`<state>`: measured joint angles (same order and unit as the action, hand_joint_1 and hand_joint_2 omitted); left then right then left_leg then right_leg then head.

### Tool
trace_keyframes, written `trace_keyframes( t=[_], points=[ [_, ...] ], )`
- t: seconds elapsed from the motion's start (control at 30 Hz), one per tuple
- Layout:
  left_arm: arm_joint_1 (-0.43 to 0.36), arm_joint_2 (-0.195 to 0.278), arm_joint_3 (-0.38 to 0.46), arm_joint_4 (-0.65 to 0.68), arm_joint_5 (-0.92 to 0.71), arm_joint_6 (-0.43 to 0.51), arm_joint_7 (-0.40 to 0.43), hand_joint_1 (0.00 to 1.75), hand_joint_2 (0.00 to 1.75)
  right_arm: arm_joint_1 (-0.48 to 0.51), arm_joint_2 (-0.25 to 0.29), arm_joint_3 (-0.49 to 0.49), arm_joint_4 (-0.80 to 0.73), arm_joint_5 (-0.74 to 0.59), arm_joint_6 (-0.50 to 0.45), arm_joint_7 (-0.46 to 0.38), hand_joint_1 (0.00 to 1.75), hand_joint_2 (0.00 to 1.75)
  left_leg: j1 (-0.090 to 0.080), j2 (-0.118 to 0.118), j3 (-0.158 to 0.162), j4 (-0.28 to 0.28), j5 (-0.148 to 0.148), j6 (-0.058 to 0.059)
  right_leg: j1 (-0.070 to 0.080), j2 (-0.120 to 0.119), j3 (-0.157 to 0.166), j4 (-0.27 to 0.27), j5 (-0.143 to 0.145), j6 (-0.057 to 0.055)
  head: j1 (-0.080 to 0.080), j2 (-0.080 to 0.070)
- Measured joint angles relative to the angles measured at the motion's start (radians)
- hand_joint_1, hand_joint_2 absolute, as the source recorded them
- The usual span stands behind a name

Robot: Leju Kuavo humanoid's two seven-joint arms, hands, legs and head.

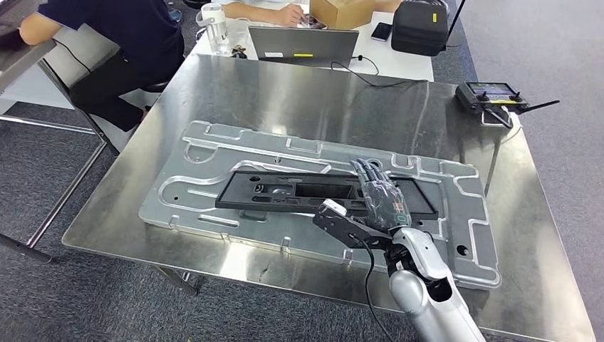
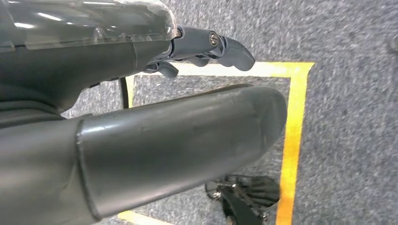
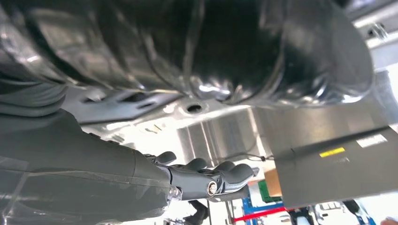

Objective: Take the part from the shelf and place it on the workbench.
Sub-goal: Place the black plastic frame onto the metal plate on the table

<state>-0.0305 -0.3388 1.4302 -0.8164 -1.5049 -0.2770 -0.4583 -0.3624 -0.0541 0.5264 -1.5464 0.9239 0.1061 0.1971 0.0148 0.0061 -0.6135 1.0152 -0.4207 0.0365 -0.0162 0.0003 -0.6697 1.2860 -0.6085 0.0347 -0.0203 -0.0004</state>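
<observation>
The part, a long black frame (image 1: 285, 191), lies flat on a big silver machined plate (image 1: 214, 142) on the steel workbench (image 1: 285, 92). My right hand (image 1: 381, 196) reaches over the frame's right stretch, fingers straight and pointing away from me. It grips nothing. In the right wrist view its dark fingers (image 3: 206, 178) are stretched out close over the shiny plate (image 3: 197, 136), with a glossy black surface (image 3: 234, 47) close by. My left hand (image 2: 141, 117) hangs over the floor, its fingers (image 2: 220, 47) slightly bent and empty.
A person (image 1: 121, 35) sits at the far left by a white table with a laptop (image 1: 303, 44), a cardboard box (image 1: 340, 11) and a black case (image 1: 420, 27). A remote controller (image 1: 488, 94) lies at the bench's far right corner. Yellow tape (image 2: 293, 136) marks the carpet.
</observation>
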Motion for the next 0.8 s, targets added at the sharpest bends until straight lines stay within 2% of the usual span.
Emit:
trace_keyframes(
  t=[0.03, 0.1, 0.13, 0.17, 0.23, 0.27, 0.3, 0.33, 0.4, 0.43, 0.47, 0.5, 0.53, 0.57, 0.6, 0.63, 0.67, 0.7, 0.73, 0.77, 0.8],
  points=[
    [0.000, 0.000, 0.000, 0.001, 0.000, 0.000, 0.000, 0.00, 0.00, 0.000, 0.000, 0.000, 0.000, 0.000, 0.000, 0.000, 0.00, 0.00, 0.001, 0.000, -0.011, 0.004, 0.006, -0.003, -0.002, 0.000, 0.035, -0.042, 0.026, 0.001, 0.000, 0.000],
    [-0.001, 0.000, 0.000, 0.003, 0.000, -0.001, 0.000, 0.00, 0.00, -0.003, 0.000, 0.000, 0.000, 0.000, 0.000, 0.000, 0.00, 0.00, 0.001, 0.000, -0.030, 0.013, 0.017, -0.012, -0.003, 0.000, 0.126, -0.178, 0.061, -0.001, 0.000, 0.000],
    [-0.001, 0.000, 0.000, 0.003, 0.000, -0.001, 0.000, 0.00, 0.00, -0.003, 0.000, 0.000, 0.000, 0.000, -0.001, -0.001, 0.00, 0.00, 0.000, -0.001, -0.034, 0.015, 0.023, -0.018, -0.001, 0.001, 0.154, -0.225, 0.067, -0.007, -0.001, 0.000],
    [-0.001, 0.000, 0.000, 0.004, 0.000, -0.001, 0.000, 0.00, 0.00, -0.004, -0.001, 0.000, 0.000, 0.000, -0.001, -0.002, 0.00, 0.00, -0.001, -0.001, -0.037, 0.016, 0.030, -0.025, 0.002, 0.002, 0.168, -0.253, 0.066, -0.013, -0.001, 0.000],
    [0.000, 0.000, 0.000, 0.006, 0.000, -0.001, 0.001, 0.00, 0.00, -0.004, -0.002, 0.000, 0.001, 0.000, -0.003, -0.005, 0.00, 0.00, -0.002, -0.002, -0.041, 0.011, 0.044, -0.039, 0.005, 0.003, 0.160, -0.259, 0.078, -0.030, -0.002, 0.000],
    [0.000, 0.001, 0.000, 0.007, 0.000, -0.001, 0.001, 0.00, 0.00, -0.005, -0.002, 0.000, 0.002, 0.000, -0.004, -0.007, 0.00, 0.00, 0.000, -0.003, -0.046, 0.014, 0.040, -0.045, 0.004, 0.001, 0.153, -0.262, 0.086, -0.039, -0.002, 0.000],
    [0.001, 0.001, 0.000, 0.008, 0.000, 0.000, 0.002, 0.00, 0.00, -0.005, -0.002, 0.000, 0.003, -0.001, -0.005, -0.009, 0.00, 0.00, 0.001, -0.004, -0.055, 0.028, 0.019, -0.049, 0.003, -0.001, 0.144, -0.264, 0.098, -0.049, -0.002, 0.000],
    [0.001, 0.002, 0.000, 0.010, 0.000, 0.000, 0.002, 0.00, 0.00, -0.004, -0.002, 0.000, 0.003, -0.001, -0.006, -0.010, 0.00, 0.00, 0.003, -0.004, -0.069, 0.061, -0.022, -0.053, 0.001, -0.003, 0.132, -0.267, 0.110, -0.058, -0.002, 0.000],
    [0.001, 0.003, 0.000, 0.013, 0.000, 0.000, 0.002, 0.00, 0.00, -0.004, -0.002, 0.000, 0.004, -0.002, -0.007, -0.010, 0.00, 0.00, 0.004, -0.004, -0.103, 0.175, -0.122, -0.058, 0.004, -0.005, 0.103, -0.265, 0.132, -0.067, -0.002, 0.000],
    [0.001, 0.003, 0.000, 0.014, 0.000, 0.000, 0.002, 0.00, 0.00, -0.003, -0.002, 0.000, 0.005, -0.002, -0.007, -0.010, 0.00, 0.00, 0.005, -0.004, -0.113, 0.235, -0.153, -0.060, 0.006, -0.006, 0.087, -0.264, 0.143, -0.068, -0.002, 0.000],
    [0.000, 0.004, 0.000, 0.016, 0.000, 0.000, 0.002, 0.00, 0.00, -0.003, -0.002, 0.000, 0.006, -0.002, -0.006, -0.010, 0.00, 0.00, 0.005, -0.004, -0.111, 0.275, -0.158, -0.060, 0.008, -0.006, 0.071, -0.261, 0.154, -0.068, -0.002, 0.000],
    [0.000, 0.005, 0.000, 0.016, 0.000, 0.000, 0.002, 0.00, 0.00, -0.002, -0.002, 0.000, 0.006, -0.002, -0.006, -0.010, 0.00, 0.00, 0.004, -0.004, -0.094, 0.285, -0.142, -0.058, 0.010, -0.006, 0.056, -0.259, 0.164, -0.067, -0.002, 0.000],
    [-0.001, 0.006, 0.000, 0.016, 0.000, 0.000, 0.002, 0.00, 0.00, -0.002, -0.002, 0.000, 0.007, -0.002, -0.006, -0.010, 0.00, 0.00, 0.004, -0.005, -0.058, 0.259, -0.115, -0.055, 0.011, -0.006, 0.041, -0.256, 0.174, -0.065, -0.002, 0.000],
    [-0.002, 0.007, 0.000, 0.016, 0.000, 0.000, 0.002, 0.00, 0.00, -0.002, -0.002, 0.000, 0.007, -0.001, -0.006, -0.009, 0.00, 0.00, 0.003, -0.005, -0.005, 0.201, -0.095, -0.048, 0.012, -0.006, 0.029, -0.254, 0.183, -0.063, -0.002, 0.000],
    [-0.003, 0.008, 0.000, 0.016, 0.000, 0.000, 0.002, 0.00, 0.00, -0.002, -0.002, 0.000, 0.007, -0.001, -0.006, -0.009, 0.00, 0.00, 0.000, -0.006, 0.053, 0.123, -0.091, -0.042, 0.014, -0.005, 0.020, -0.251, 0.191, -0.059, -0.002, 0.000],
    [-0.005, 0.009, 0.000, 0.017, 0.000, 0.000, 0.002, 0.00, 0.00, -0.002, -0.002, 0.000, 0.007, -0.001, -0.006, -0.009, 0.00, 0.00, -0.003, -0.007, 0.100, 0.056, -0.097, -0.036, 0.015, -0.005, 0.014, -0.250, 0.200, -0.055, -0.002, 0.000],
    [-0.007, 0.010, 0.000, 0.017, 0.000, 0.000, 0.002, 0.00, 0.00, -0.002, -0.002, 0.000, 0.007, -0.001, -0.006, -0.009, 0.00, 0.00, -0.007, -0.008, 0.129, 0.008, -0.107, -0.032, 0.015, -0.006, 0.011, -0.250, 0.209, -0.049, -0.002, 0.000],
    [-0.007, 0.010, 0.000, 0.017, 0.000, 0.000, 0.003, 0.00, 0.00, -0.002, -0.002, 0.000, 0.007, 0.000, -0.005, -0.009, 0.00, 0.00, -0.010, -0.008, 0.139, -0.016, -0.111, -0.028, 0.015, -0.007, 0.010, -0.254, 0.218, -0.043, -0.002, 0.000],
    [-0.007, 0.010, 0.000, 0.017, 0.000, 0.000, 0.003, 0.00, 0.00, -0.002, -0.002, 0.000, 0.007, 0.000, -0.005, -0.009, 0.00, 0.00, -0.009, -0.008, 0.133, -0.022, -0.104, -0.024, 0.015, -0.006, 0.009, -0.259, 0.229, -0.037, -0.001, 0.000],
    [-0.007, 0.010, 0.000, 0.018, 0.000, -0.001, 0.003, 0.00, 0.00, -0.001, -0.003, 0.000, 0.007, 0.001, -0.005, -0.009, 0.00, 0.00, -0.008, -0.005, 0.126, -0.028, -0.091, -0.017, 0.014, -0.004, 0.004, -0.259, 0.228, -0.031, -0.001, 0.000],
    [-0.008, 0.010, 0.001, 0.019, 0.000, -0.001, 0.004, 0.00, 0.00, 0.000, -0.004, 0.000, 0.007, 0.001, -0.005, -0.010, 0.00, 0.00, -0.006, -0.003, 0.118, -0.033, -0.078, -0.010, 0.015, -0.001, -0.003, -0.249, 0.210, -0.025, -0.001, 0.000]
  ],
)
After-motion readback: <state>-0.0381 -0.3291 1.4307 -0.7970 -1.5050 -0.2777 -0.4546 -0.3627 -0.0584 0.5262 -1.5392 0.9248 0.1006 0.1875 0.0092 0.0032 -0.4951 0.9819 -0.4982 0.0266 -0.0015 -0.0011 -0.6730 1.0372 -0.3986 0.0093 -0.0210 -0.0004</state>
